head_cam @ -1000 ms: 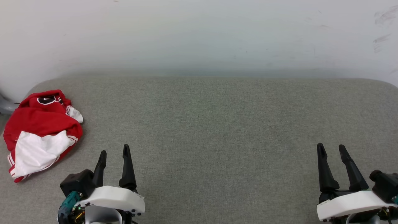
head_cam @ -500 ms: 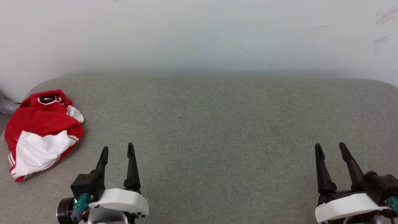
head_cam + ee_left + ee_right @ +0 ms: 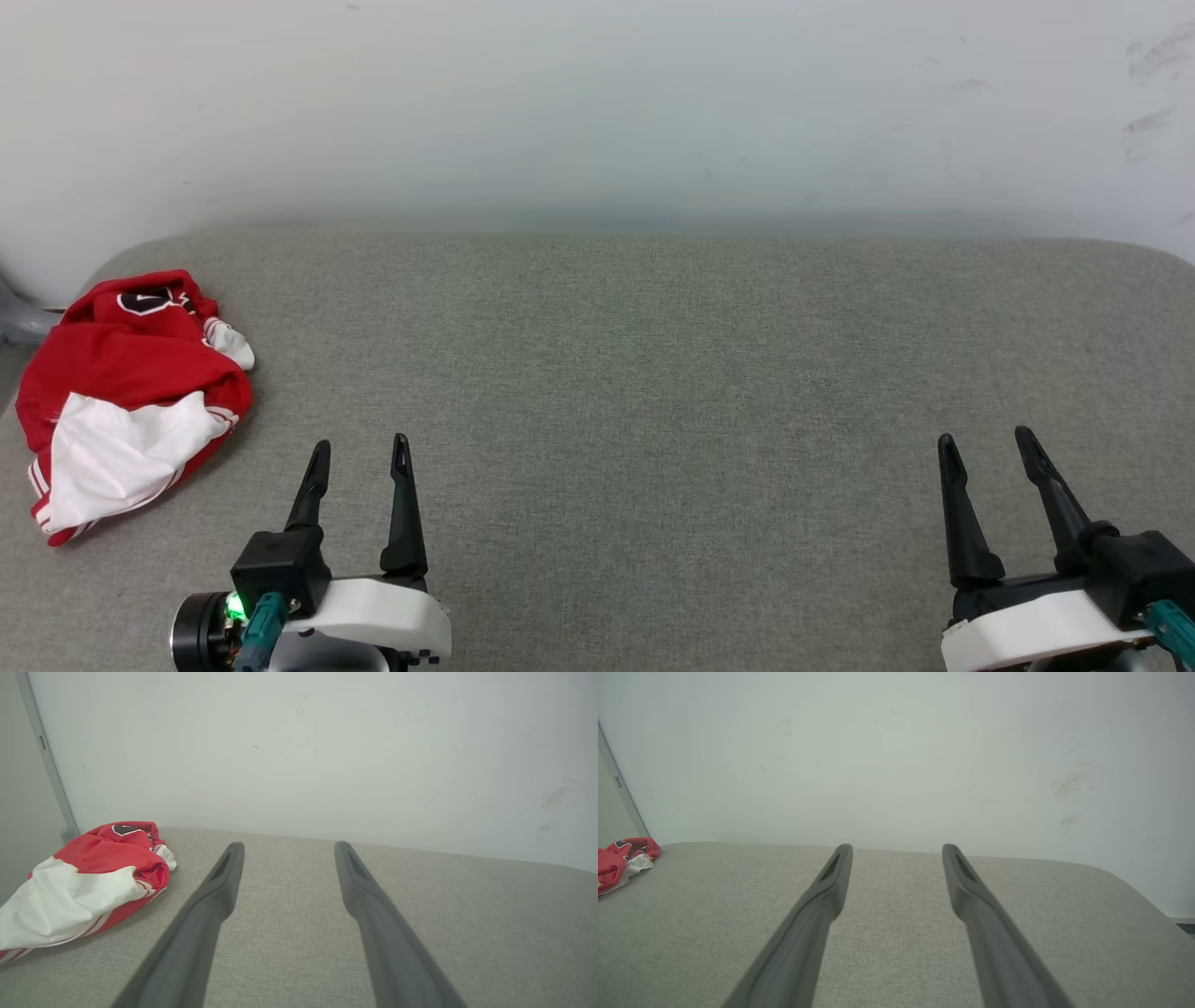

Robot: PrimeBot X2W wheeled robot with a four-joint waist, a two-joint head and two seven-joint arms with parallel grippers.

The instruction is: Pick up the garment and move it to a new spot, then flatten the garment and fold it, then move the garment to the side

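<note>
Garment: a crumpled red and white heap at the far left edge of the grey cloth-covered counter. One white sleeve is bunched on the near side and a scrap of black lettering shows at the far end. It is neither spread nor folded.
Left gripper: just to the right of the garment and a little nearer the robot, not touching it. Its fingers stand wide apart with nothing between them and point towards the wall rather than at the garment.
Counter right of the garment: a bare grey stretch runs all the way across, which looks like ample room for a new spot and for spreading the cloth.
Right gripper: well apart from the garment, at the opposite end of the counter. Its fingers are likewise spread and hold nothing.
Done so far: judging by how the garment lies, nothing; no pickup has begun.
Left to do: everything, meaning the pickup, the move to a new spot, flattening, folding and the final shift to the side.
Likely first move: the left gripper is the closer one and would need to turn left towards the heap.
</note>
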